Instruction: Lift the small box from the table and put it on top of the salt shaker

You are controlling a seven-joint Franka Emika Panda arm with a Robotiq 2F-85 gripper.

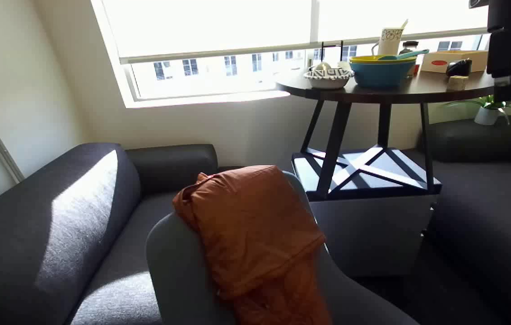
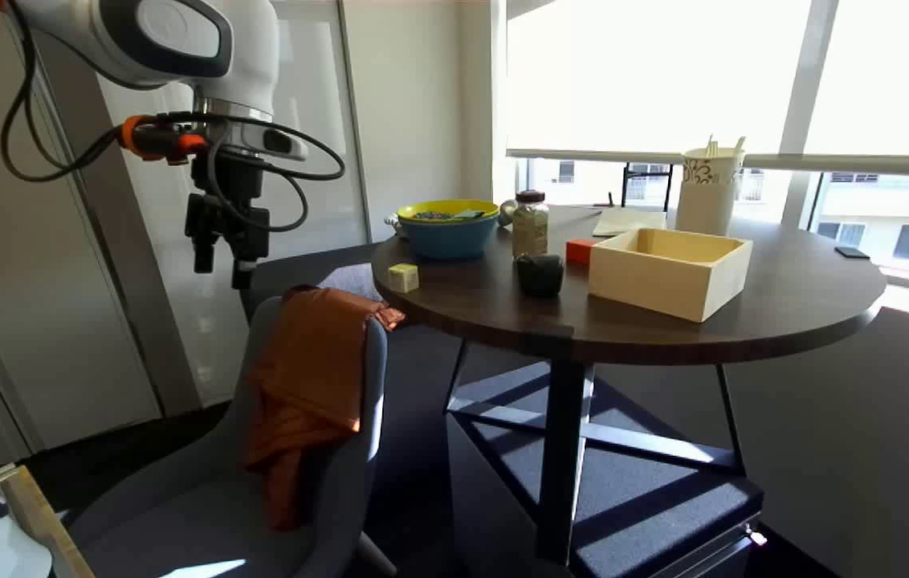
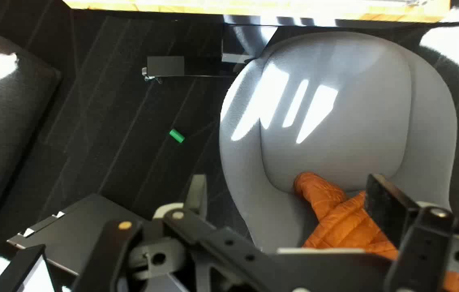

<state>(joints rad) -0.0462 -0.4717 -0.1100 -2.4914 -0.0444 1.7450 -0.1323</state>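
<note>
The small box, a yellowish cube (image 2: 404,278), sits near the edge of the round dark table (image 2: 808,321); it also shows in an exterior view (image 1: 457,82). The salt shaker, a whitish jar with a dark lid (image 2: 531,229), stands upright behind it, beside the blue bowl; it is partly hidden behind that bowl in an exterior view (image 1: 410,45). My gripper (image 2: 223,271) hangs in the air off the table's edge, pointing down, apart from the box. In the wrist view my gripper (image 3: 290,194) is open with nothing between its fingers; the task's objects are out of view there.
A blue bowl with a yellow one inside (image 2: 448,233), a black cup (image 2: 540,275), an open wooden box (image 2: 667,273) and a tall patterned cup (image 2: 709,189) stand on the table. A grey chair (image 3: 347,105) with an orange jacket (image 3: 343,215) is below my gripper.
</note>
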